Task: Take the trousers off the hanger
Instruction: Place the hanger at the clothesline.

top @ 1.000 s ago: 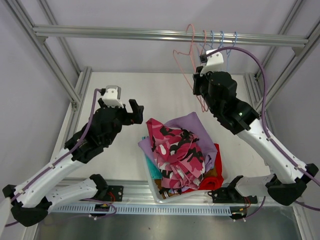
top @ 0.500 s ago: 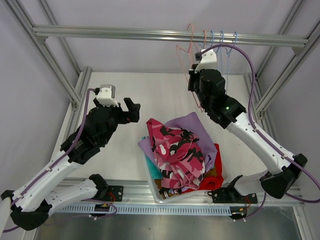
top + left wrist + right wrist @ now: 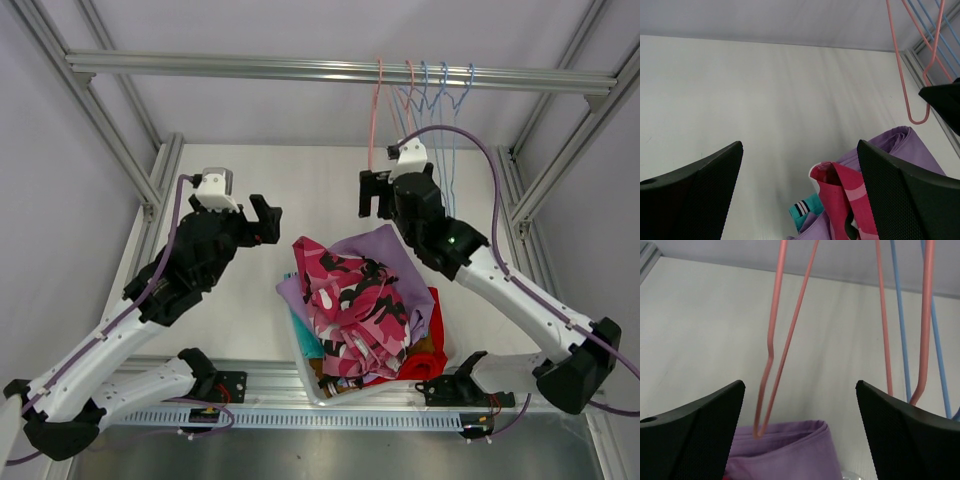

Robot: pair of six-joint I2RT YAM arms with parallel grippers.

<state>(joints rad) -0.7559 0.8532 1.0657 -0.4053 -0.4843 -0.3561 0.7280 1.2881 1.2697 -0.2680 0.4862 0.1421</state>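
Observation:
The trousers lie heaped in a white bin (image 3: 303,372). The pink camouflage pair (image 3: 355,300) is on top, over lilac (image 3: 395,250), teal (image 3: 307,340) and red (image 3: 432,318) ones. No cloth hangs on any hanger. A bare pink hanger (image 3: 375,110) hangs from the rail, just above my right gripper (image 3: 375,197), which is open and empty. In the right wrist view that pink hanger (image 3: 774,340) dangles between the spread fingers, over the lilac trousers (image 3: 790,452). My left gripper (image 3: 266,222) is open and empty, left of the heap. Its view shows camouflage cloth (image 3: 850,200) below.
Several more wire hangers, pink and blue (image 3: 440,90), hang bare on the overhead rail (image 3: 250,68). Frame posts (image 3: 150,180) stand at the left and right of the white table (image 3: 300,190). The right arm's dark body (image 3: 945,102) shows at the edge of the left wrist view.
My right gripper has opened and let go of the pink hanger, which now hangs straight from the rail. The right arm dropped down and to the left. The left arm barely moved.

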